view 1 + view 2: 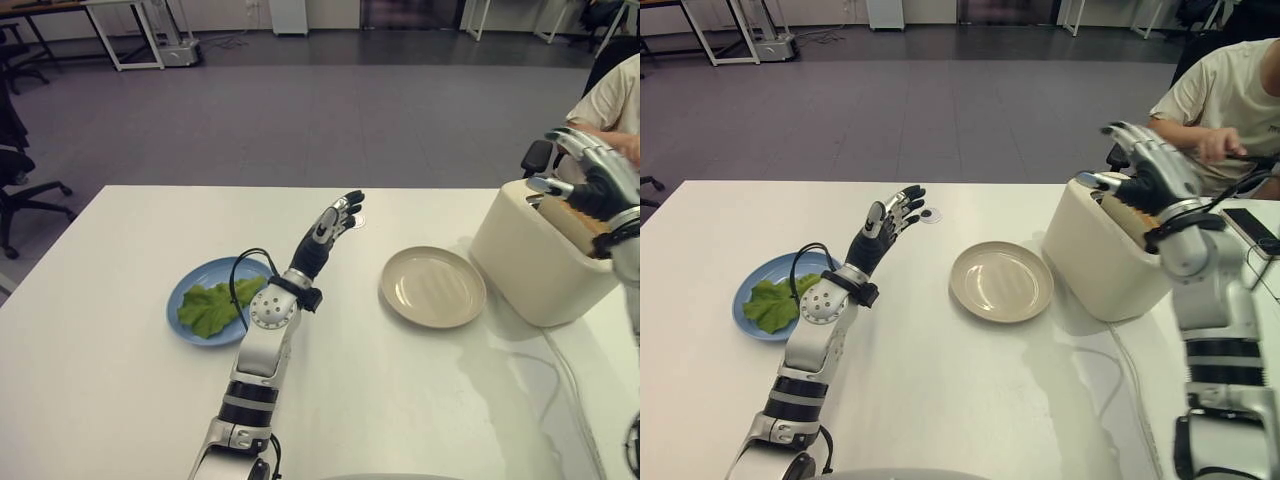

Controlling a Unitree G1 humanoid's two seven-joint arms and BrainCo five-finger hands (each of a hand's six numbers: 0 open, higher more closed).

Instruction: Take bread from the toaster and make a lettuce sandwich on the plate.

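Right hand (pixel 1148 176) open by bread (pixel 578 222) (at toaster (pixel 1098 262) rim) — plate (pixel 1000 281) near.

A: Left hand (pixel 330 232)?
B: Lettuce (pixel 212 305) on the dish (pixel 215 268) is placed left of it and nearer; the plate (pixel 432 287) is set to its right.
A: Right hand (pixel 600 185)?
B: Toaster (pixel 535 265) is placed under it, right of the plate; bread (pixel 580 225) is lodged in its slot.

**Surfaces and finishes**

The table (pixel 100 380) is white and smooth with a faint sheen. The toaster (pixel 530 260) looks like matt cream plastic. The plate (pixel 433 287) is beige and glossy, the blue plate (pixel 190 290) smooth. The lettuce (pixel 212 305) is crinkled and the bread (pixel 575 215) rough-crusted. Left hand (pixel 335 222) and right hand (pixel 590 180) have shiny silver shells and black fingers.
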